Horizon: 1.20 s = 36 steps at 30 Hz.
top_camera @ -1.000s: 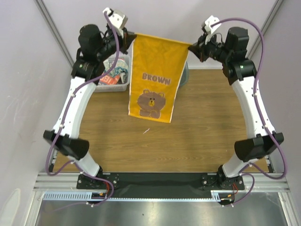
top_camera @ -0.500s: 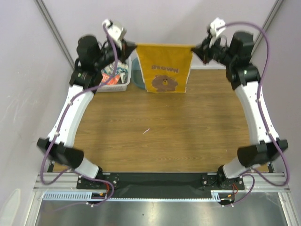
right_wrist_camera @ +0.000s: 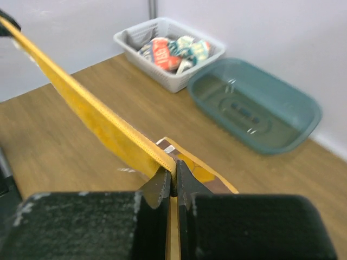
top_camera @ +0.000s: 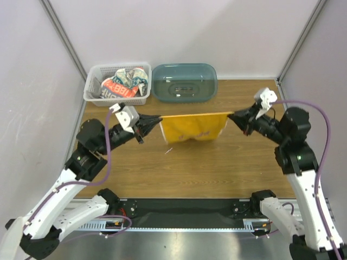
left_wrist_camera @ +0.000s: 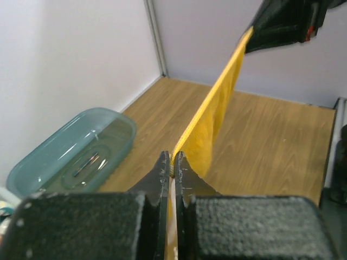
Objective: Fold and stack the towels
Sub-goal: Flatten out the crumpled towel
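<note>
My left jaws and right jaws are each clenched on a top corner of the towel [top_camera: 193, 129], its taut edge running 9 to 3 o'clock between them above the counter [top_camera: 217, 168], cloth hanging toward 6, neither arm nearer.

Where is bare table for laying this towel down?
The table is bare between the stretched orange towel and its near edge, and right of the teal tub. The far left is crowded by the basket and tub.
</note>
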Motion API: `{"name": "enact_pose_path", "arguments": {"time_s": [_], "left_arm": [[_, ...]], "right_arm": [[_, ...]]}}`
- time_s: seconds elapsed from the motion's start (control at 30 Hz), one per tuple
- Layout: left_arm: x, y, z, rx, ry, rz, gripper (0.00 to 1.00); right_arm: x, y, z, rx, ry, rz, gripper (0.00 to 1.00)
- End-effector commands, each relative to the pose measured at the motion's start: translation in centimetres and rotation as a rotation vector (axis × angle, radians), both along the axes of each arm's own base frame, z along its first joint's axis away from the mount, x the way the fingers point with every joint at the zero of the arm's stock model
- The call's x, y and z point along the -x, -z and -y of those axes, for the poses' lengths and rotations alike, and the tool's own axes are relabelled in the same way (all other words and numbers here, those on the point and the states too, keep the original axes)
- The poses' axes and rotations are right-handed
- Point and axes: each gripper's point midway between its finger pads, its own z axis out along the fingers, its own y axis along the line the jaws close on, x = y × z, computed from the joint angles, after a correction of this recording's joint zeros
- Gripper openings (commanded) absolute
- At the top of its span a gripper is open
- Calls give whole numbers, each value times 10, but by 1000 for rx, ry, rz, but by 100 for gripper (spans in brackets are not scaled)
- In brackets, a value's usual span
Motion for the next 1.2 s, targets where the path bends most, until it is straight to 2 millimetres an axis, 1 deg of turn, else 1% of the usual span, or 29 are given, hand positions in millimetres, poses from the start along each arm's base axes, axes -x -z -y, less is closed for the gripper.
{"name": "enact_pose_path", "arguments": {"time_s": [0.0, 0.03, 0.1, 0.13, 0.17, 0.2, 0.23, 0.33, 0.37, 0.4, 0.43, 0.47, 0.5, 0.53, 0.57, 0.6, 0.63, 0.73, 0.8, 0.83, 0.87, 0.9, 0.93, 1.0, 1.03, 1.07, 1.1, 1.13, 1.17], "left_arm": [[-17, 10, -19, 48, -183, -21, 0], [-18, 25, -18, 42, -185, -47, 0], [-18, 32, -20, 66, -200, -69, 0], [-17, 31, -24, 76, -213, -66, 0], [-17, 34, -24, 78, -214, -69, 0], [-17, 35, -26, 87, -219, -76, 0], [-19, 37, -28, 92, -236, -87, 0], [-29, 43, -25, 76, -259, -109, 0], [-40, 55, -23, 49, -289, -144, 0], [-47, 62, -24, 36, -311, -165, 0], [-54, 71, -23, 16, -326, -187, 0], [-63, 86, -20, 6, -340, -239, 1], [-70, 95, -22, 15, -357, -283, 0], [-74, 102, -21, 20, -363, -313, 0], [-79, 118, -21, 21, -373, -374, 0], [-80, 126, -20, 17, -372, -397, 0], [-81, 130, -19, 26, -372, -402, 0], [-83, 141, -22, 39, -399, -437, 0], [-84, 140, -29, 78, -428, -452, 1], [-82, 143, -30, 92, -421, -454, 0], [-82, 141, -32, 114, -419, -450, 0], [-78, 130, -36, 142, -416, -421, 0], [-77, 123, -37, 157, -414, -403, 0], [-77, 104, -43, 178, -428, -353, 1], [-78, 81, -47, 203, -439, -305, 0], [-80, 69, -49, 195, -444, -262, 0], [-82, 57, -51, 201, -450, -232, 0], [-84, 31, -52, 228, -443, -177, 0], [-90, 26, -49, 207, -432, -144, 0]], "right_arm": [[3, 23, 15, -46, 111, -86, 0], [11, 28, 17, -52, 116, -99, 0], [19, 30, 15, -85, 108, -121, 0], [21, 39, 14, -91, 98, -130, 0], [26, 40, 13, -95, 83, -121, 0], [26, 42, 13, -94, 85, -124, 0], [23, 49, 13, -90, 94, -143, 0], [10, 58, 13, -96, 112, -188, 0], [5, 62, 10, -96, 105, -212, 0], [-5, 75, 8, -89, 103, -264, 0], [-11, 81, 6, -88, 104, -298, 0], [-17, 89, 7, -87, 120, -328, 0], [-28, 104, 8, -79, 141, -385, 0], [-33, 111, 10, -81, 158, -418, 0], [-37, 116, 12, -82, 174, -437, 0], [-42, 124, 12, -82, 179, -471, 0], [-45, 125, 15, -99, 191, -479, 0], [-50, 130, 14, -125, 168, -497, 0], [-51, 134, 14, -129, 164, -523, 0], [-52, 130, 14, -132, 155, -523, 0], [-52, 127, 15, -135, 153, -519, 0], [-52, 122, 16, -139, 154, -512, 0], [-51, 110, 17, -144, 157, -478, 0], [-51, 94, 17, -160, 158, -436, 0], [-54, 80, 17, -175, 158, -385, 0], [-54, 71, 16, -183, 151, -351, 0], [-59, 59, 16, -195, 144, -301, 0], [-61, 52, 15, -202, 141, -277, 0], [-65, 41, 15, -208, 139, -249, 0]]}}
